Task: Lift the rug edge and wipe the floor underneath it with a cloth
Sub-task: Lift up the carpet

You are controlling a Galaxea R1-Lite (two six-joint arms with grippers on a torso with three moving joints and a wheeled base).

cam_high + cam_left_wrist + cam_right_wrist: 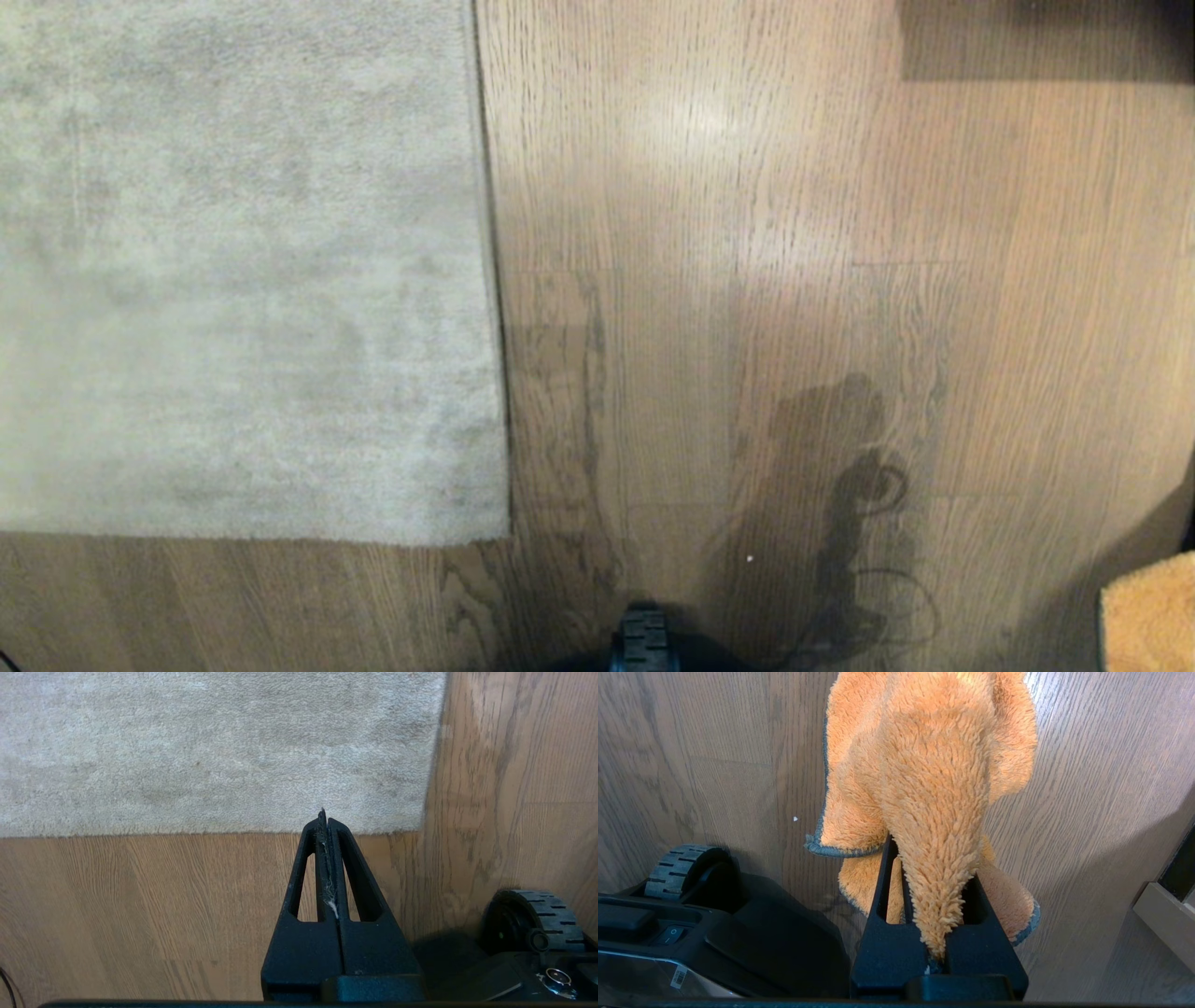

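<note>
Here, right gripper (936,896) fingers clamp the cloth (924,774); left gripper (325,819) fingers closed, empty.

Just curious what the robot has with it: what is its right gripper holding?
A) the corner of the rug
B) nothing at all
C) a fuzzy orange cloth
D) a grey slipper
C: the right wrist view shows the right gripper shut on the cloth, which hangs above the floor.

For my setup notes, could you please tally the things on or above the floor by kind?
Rugs: 1, the rug, lying flat on the floor.
Cloths: 1, the orange cloth, in the right gripper.
Grippers: 2, counting the left gripper.
Total: 4.
</note>
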